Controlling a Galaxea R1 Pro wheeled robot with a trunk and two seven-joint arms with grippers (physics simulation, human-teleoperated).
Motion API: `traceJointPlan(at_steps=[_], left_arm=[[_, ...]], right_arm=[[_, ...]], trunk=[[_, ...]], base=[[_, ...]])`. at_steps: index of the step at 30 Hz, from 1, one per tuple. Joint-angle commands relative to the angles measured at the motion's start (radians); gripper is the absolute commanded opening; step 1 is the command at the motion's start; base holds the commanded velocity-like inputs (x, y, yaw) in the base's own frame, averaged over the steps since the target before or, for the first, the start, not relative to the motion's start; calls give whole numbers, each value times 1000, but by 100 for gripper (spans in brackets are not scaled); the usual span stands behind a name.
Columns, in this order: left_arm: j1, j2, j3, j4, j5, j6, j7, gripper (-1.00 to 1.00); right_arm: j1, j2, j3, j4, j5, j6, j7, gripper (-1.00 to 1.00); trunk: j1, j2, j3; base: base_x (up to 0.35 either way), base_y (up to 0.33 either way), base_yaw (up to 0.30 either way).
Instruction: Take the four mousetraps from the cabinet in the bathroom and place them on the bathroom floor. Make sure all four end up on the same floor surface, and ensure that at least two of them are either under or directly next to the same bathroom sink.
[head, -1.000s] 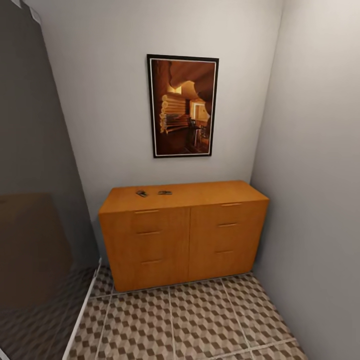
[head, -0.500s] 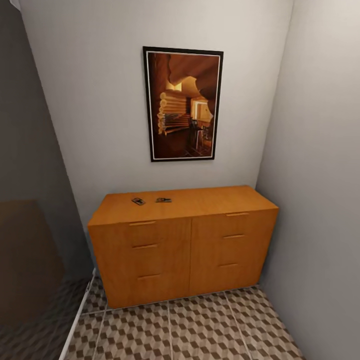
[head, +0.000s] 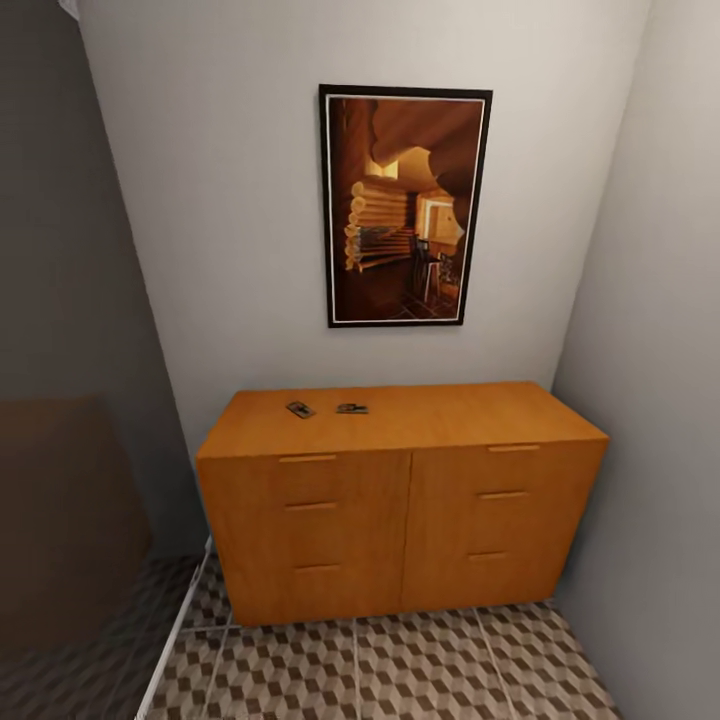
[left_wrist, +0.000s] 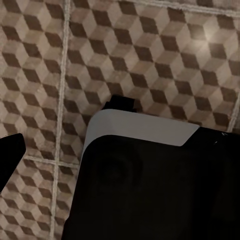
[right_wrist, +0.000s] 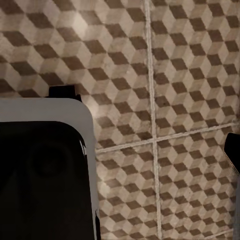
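Mousetraps, two of them, lie flat on top of the cabinet (head: 400, 500): one (head: 300, 409) turned at a slant, the other (head: 351, 408) just beside it and lying square to the cabinet's front, the two close but apart. Both sit on the left half of the top, toward the wall behind, well away from both hands and above the level they hang at. Seen this small, each is a brown rectangle with dark wire parts.

All drawer fronts of the cabinet are closed, with their slim bar handles in two columns. A framed picture (head: 405, 205) of a warm brown interior hangs on the grey wall above it, and a dark glass panel (head: 70, 400) stands to its left.

Bathroom floor (head: 420, 670), tiled with small cubes, runs from the cabinet's foot. Both wrist cameras look down on it. Beneath the left gripper (left_wrist: 11, 156), a dark sliver at the frame edge, lie tiles and the robot's black-and-white base (left_wrist: 150, 185). The right gripper (right_wrist: 234, 152) is likewise a dark edge over tiles, beside the same base (right_wrist: 45, 175). I cannot tell whether either gripper's fingers are apart or together.
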Motion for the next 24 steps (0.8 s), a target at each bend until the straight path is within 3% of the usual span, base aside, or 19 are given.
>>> traceJointPlan(at_steps=[1, 8, 24], left_arm=[[-1, 0, -6, 0, 8, -2, 3, 100], [-1, -1, -5, 0, 8, -5, 3, 100], [-1, 0, -6, 0, 8, -5, 3, 100]], right_arm=[[-1, 0, 9, 3, -10, -6, 0, 100], [-1, -1, 8, 3, -10, -6, 0, 100], [-1, 0, 8, 3, -12, -7, 0, 100]], trunk=[[0, -1, -1], [0, -1, -1], [0, -1, -1]], base=[[10, 0, 268], [3, 0, 216], [22, 0, 12]])
